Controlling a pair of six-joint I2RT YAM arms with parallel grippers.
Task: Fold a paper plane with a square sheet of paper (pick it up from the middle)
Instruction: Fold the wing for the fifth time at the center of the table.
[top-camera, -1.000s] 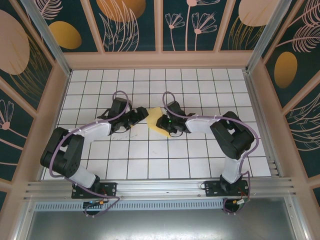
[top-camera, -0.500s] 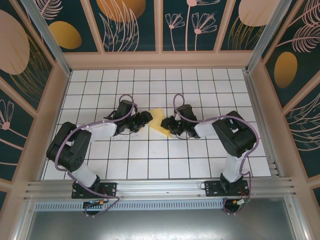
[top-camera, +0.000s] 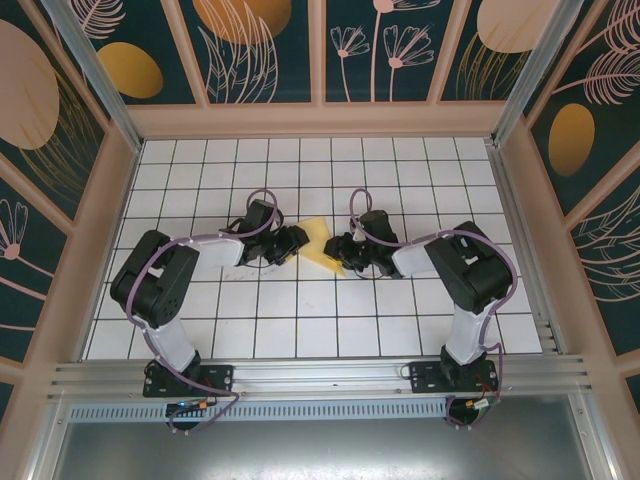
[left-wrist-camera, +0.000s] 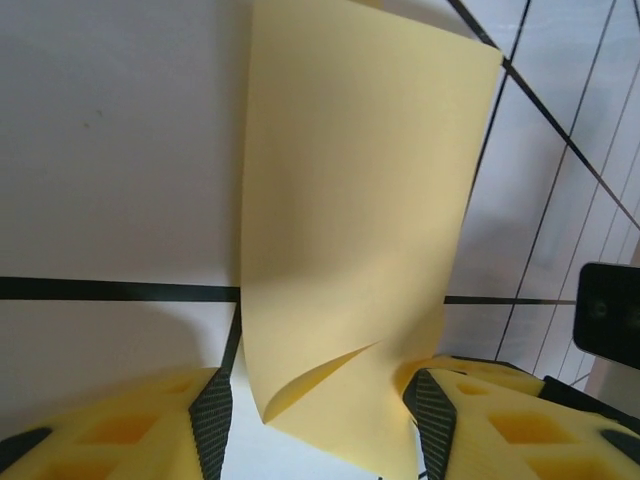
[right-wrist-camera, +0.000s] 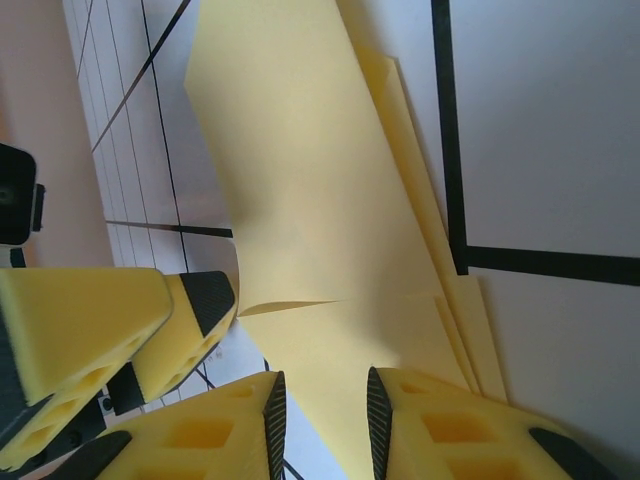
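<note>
The pale-yellow paper lies folded in layers on the white tiled table, between my two grippers. In the left wrist view the paper runs up from between the yellow fingers, with one flap lifted near its lower edge. My left gripper is open, its jaws standing either side of the paper's end. My right gripper is open with a narrower gap over the paper, whose stacked edges show on the right. The left gripper's fingertip sits close beside it.
Black grid lines cross the table. Patterned walls close in the back and sides, with an aluminium rail along the near edge. Both arms bend inward to the table's middle.
The left gripper has closed in on the paper. The left arm has reached further right, and the right wrist has shifted right.
</note>
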